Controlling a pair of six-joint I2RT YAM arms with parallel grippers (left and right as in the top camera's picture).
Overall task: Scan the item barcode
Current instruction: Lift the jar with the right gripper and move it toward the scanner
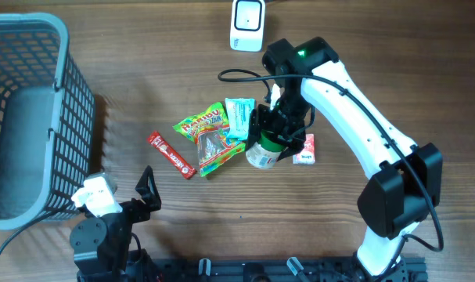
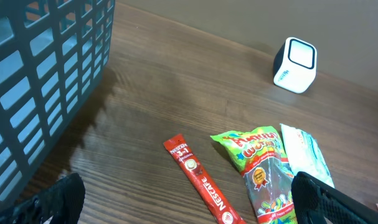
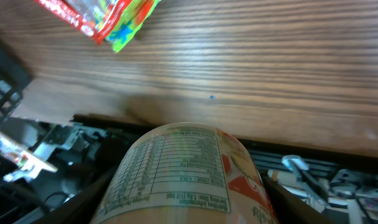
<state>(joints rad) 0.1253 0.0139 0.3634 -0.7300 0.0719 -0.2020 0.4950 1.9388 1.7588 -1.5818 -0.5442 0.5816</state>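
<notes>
The item is a round tub (image 1: 262,153) with a green top and pale base, held tilted well above the table beside a pile of snacks. My right gripper (image 1: 275,135) is shut on it from above. In the right wrist view the tub (image 3: 182,174) fills the space between the dark fingers (image 3: 92,202), its printed nutrition label facing the camera; no barcode shows there. The white barcode scanner (image 1: 247,23) stands at the table's far edge, also seen as a scanner (image 2: 294,65) in the left wrist view. My left gripper (image 1: 147,186) rests open near the front edge, holding nothing.
A grey mesh basket (image 1: 61,47) fills the left side. A red Nescafe stick (image 1: 170,154), a green gummy bag (image 1: 210,137), a teal packet (image 1: 239,116) and a pink packet (image 1: 304,149) lie mid-table around the tub.
</notes>
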